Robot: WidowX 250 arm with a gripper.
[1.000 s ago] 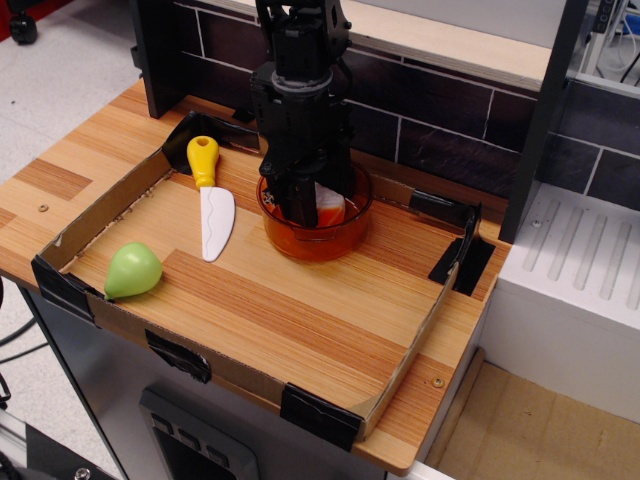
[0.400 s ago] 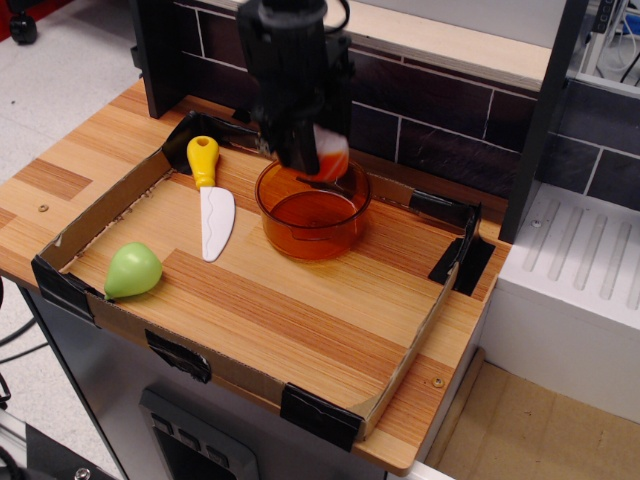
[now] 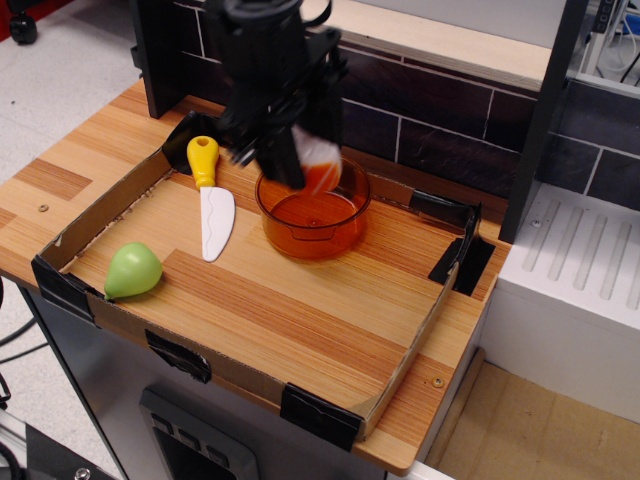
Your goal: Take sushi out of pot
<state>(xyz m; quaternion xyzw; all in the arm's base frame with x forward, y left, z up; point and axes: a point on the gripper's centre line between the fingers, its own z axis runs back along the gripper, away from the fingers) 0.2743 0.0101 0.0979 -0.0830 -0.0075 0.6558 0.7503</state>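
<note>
While it hangs just above the rim, the small orange-and-white toy sushi [image 3: 320,160] sits clamped in the black gripper [image 3: 300,165], upper centre of frame. Directly below: the round translucent orange plastic pot [image 3: 313,222]. Clearing it means moving sideways.

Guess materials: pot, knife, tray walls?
Pot: likely translucent orange plastic, glossy; the wood shows through it. Knife: probably moulded plastic, matte white blade, shiny yellow handle. Tray walls: look like brown cardboard with raw edges, corners bound in what seems black tape.
</note>
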